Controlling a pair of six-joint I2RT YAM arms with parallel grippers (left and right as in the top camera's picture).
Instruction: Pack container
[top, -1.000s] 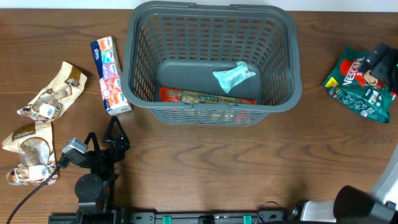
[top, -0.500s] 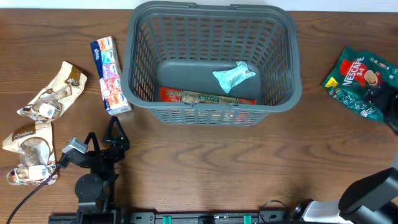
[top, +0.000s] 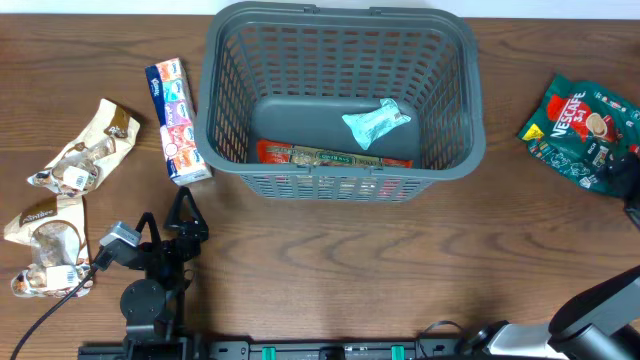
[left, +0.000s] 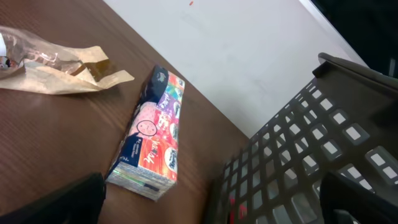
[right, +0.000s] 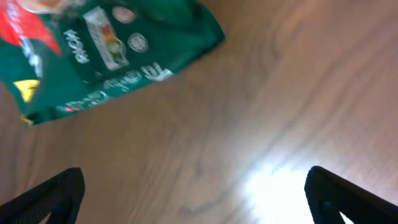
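The dark grey slotted container (top: 340, 175) stands at the back middle of the table, and its lattice wall (left: 298, 149) fills the right of the left wrist view. Inside lie a pale blue packet (top: 376, 122) and a red and green packet (top: 330, 156). My left gripper (top: 166, 208) is open near the front left, empty, facing a colourful box (left: 152, 140) and the container. My right gripper (top: 628, 180) is open at the far right edge, just in front of a green Nescafe packet (top: 578, 125). That green packet (right: 106, 50) lies beyond its empty fingers, over bare wood.
The colourful box (top: 178, 120) lies just left of the container. Two beige snack bags (top: 85, 150) (top: 45, 245) lie at the far left, one beige bag (left: 56, 62) showing in the left wrist view. A white wall edge lies behind the table.
My right gripper has drawn back from over the green Nescafe packet toward the front right edge, uncovering the packet. The left arm and the container's contents have not moved.
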